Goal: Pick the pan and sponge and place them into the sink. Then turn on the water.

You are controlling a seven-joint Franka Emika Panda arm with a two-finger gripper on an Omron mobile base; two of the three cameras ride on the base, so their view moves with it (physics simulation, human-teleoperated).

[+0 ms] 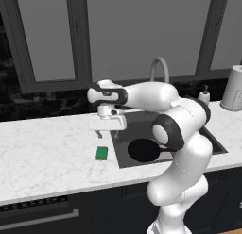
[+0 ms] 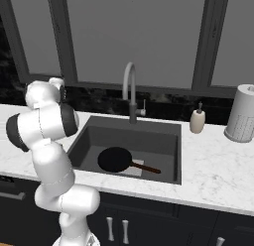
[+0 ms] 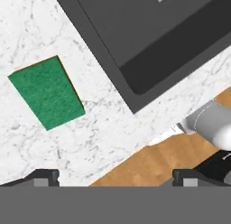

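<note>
1. The pan (image 2: 115,159) lies flat on the floor of the sink (image 2: 168,128), its thin handle pointing toward the basin's right side and crossing a lighter square patch.
2. The sponge (image 1: 101,153) sits green side up on the marble counter (image 1: 42,153), just beside the sink's left rim and not touching it.
3. In the hand view the sponge (image 3: 46,92) lies ahead of the left fingertip and a little beyond it, clear of both tips, with a corner of the sink (image 3: 135,60) ahead of the right one.
4. The gripper (image 1: 106,133) hangs above the counter near the sink's left rim, with the sponge below and just in front of it; its fingers (image 3: 43,175) stand spread wide with nothing between them.
5. No stream falls from the arched faucet (image 2: 130,91) behind the basin.
6. A soap bottle (image 2: 197,121) and a paper towel roll (image 2: 241,113) stand on the counter, well apart from the fingers.
</note>
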